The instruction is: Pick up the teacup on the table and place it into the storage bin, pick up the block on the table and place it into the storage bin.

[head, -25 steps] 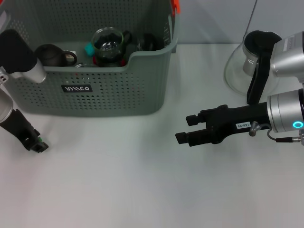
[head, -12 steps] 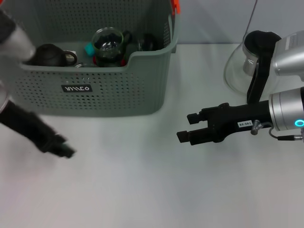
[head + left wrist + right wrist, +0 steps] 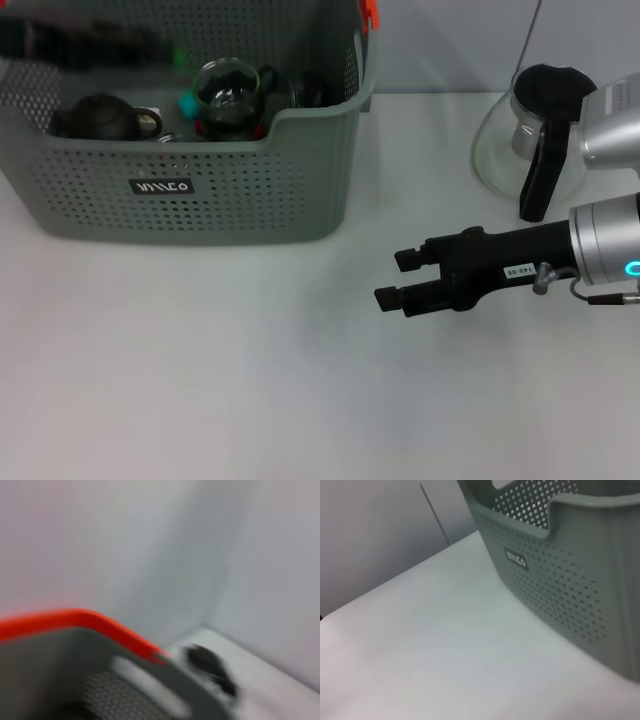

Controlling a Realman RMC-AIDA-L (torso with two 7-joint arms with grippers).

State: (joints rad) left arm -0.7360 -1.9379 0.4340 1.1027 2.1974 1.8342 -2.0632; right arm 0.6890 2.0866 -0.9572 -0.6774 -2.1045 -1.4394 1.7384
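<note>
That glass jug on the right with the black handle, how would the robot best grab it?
By the black handle, coming from the near side. The glass jug has a wide, rounded, smooth body, while the handle is a narrow upright strap facing the right gripper, whose fingers are open. That is a judgement only.

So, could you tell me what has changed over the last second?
The left gripper swung from the table in front of the storage bin up over its back; whether it holds anything is blurred. The right gripper, open and empty, drifted slightly toward the robot. The bin's contents and glass pot stayed put.
</note>
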